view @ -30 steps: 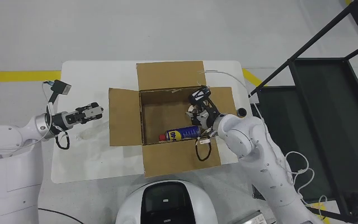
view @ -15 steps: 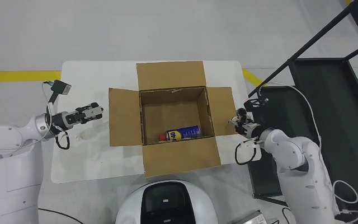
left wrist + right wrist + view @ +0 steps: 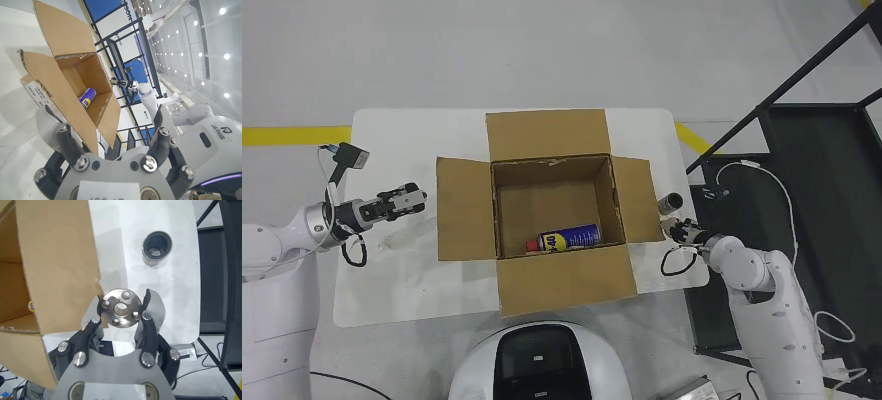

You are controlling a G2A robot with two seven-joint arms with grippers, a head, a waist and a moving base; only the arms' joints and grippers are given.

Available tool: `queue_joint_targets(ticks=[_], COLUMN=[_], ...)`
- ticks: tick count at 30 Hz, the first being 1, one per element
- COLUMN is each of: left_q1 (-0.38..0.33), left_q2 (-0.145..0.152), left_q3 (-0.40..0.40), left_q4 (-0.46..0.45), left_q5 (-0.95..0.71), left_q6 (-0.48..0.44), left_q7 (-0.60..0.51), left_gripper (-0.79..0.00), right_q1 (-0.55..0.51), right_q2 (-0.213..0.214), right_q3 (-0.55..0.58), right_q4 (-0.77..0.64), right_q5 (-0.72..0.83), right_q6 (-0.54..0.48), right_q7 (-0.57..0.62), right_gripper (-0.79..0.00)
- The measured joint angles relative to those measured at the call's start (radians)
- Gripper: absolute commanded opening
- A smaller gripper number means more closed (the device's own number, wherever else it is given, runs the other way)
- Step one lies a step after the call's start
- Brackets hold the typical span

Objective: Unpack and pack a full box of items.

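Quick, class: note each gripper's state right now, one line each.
Left gripper: open, holding nothing.
Right gripper: shut on the metal flange.

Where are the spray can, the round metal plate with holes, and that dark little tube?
spray can [image 3: 567,238], top view, middle of its body.
metal plate [image 3: 130,303], right wrist view, flat face beside centre hole.
dark tube [image 3: 154,261], right wrist view, outer metal wall.

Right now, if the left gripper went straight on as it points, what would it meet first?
Most likely the cardboard box, at its folded-out flap facing the left gripper; height is hard to judge.
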Motion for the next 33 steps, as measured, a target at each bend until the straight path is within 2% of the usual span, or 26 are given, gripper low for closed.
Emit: queue_joint_targets(ticks=[14,23,26,28,30,31,32,33], left_q1=[0.0,0.0,0.0,0.0,0.0,0.0,0.0,0.0], left_q2=[0.0,0.0,0.0,0.0,0.0,0.0,0.0,0.0], left_q3=[0.0,0.0,0.0,0.0,0.0,0.0,0.0,0.0], left_q4=[0.0,0.0,0.0,0.0,0.0,0.0,0.0,0.0], left_q5=[0.0,0.0,0.0,0.0,0.0,0.0,0.0,0.0], left_q6=[0.0,0.0,0.0,0.0,0.0,0.0,0.0,0.0], left_q7=[0.0,0.0,0.0,0.0,0.0,0.0,0.0,0.0], left_gripper=[0.0,0.0,0.0,0.0,0.0,0.0,0.0,0.0], right_q1=[0.061,0.142,0.167,0.181,0.198,0.204,0.21,0.213], right_q2=[-0.004,-0.006,-0.008,-0.01,-0.011,-0.011,-0.012,-0.012], right_q3=[-0.058,-0.107,-0.128,-0.141,-0.152,-0.155,-0.16,-0.163], right_q4=[0.197,0.304,0.34,0.363,0.388,0.396,0.406,0.41], right_q5=[-0.041,-0.071,-0.084,-0.089,-0.092,-0.093,-0.094,-0.096], right_q6=[0.068,0.074,0.078,0.078,0.078,0.078,0.081,0.083], right_q7=[-0.119,-0.144,-0.164,-0.17,-0.177,-0.181,-0.184,-0.185], right_gripper=[-0.785,-0.785,-0.619,-0.573,-0.453,-0.342,0.0,0.0])
